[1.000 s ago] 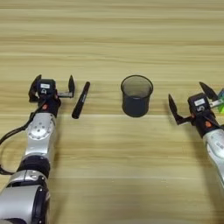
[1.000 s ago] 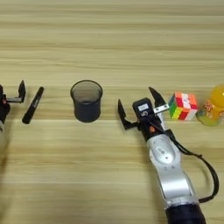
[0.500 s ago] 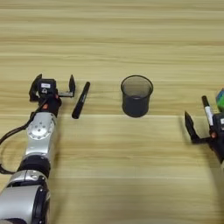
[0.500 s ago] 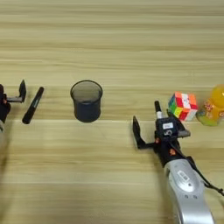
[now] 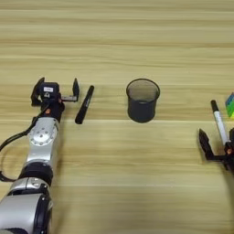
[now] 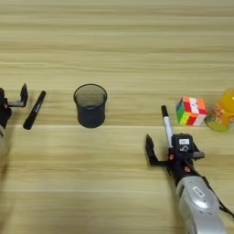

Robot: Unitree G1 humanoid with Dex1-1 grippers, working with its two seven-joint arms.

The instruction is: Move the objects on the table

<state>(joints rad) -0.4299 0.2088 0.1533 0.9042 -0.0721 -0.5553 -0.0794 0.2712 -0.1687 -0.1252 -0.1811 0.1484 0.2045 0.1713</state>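
A black mesh pen cup [image 5: 142,99] stands upright in the middle of the table [image 5: 119,41]. To its left lies a black marker [image 5: 84,104], and my left gripper [image 5: 55,87] rests open just left of that marker, not touching it. Right of the cup, a white black-capped marker [image 6: 167,125] lies on the wood with its cap pointing away from me. My right gripper [image 6: 175,153] is open at that marker's near end, one finger [image 6: 149,151] standing left of it. A multicoloured puzzle cube [image 6: 192,111] and an orange juice bottle [image 6: 221,112] sit further right.
Bare wood stretches across the whole far half of the table and along the front between my two arms. The left arm's cable [image 5: 11,141] loops beside its forearm at the left edge.
My right gripper has drawn back toward me and slightly right, still open, uncovering the white marker, which now lies in front of it. The left arm, cup and black marker stayed put.
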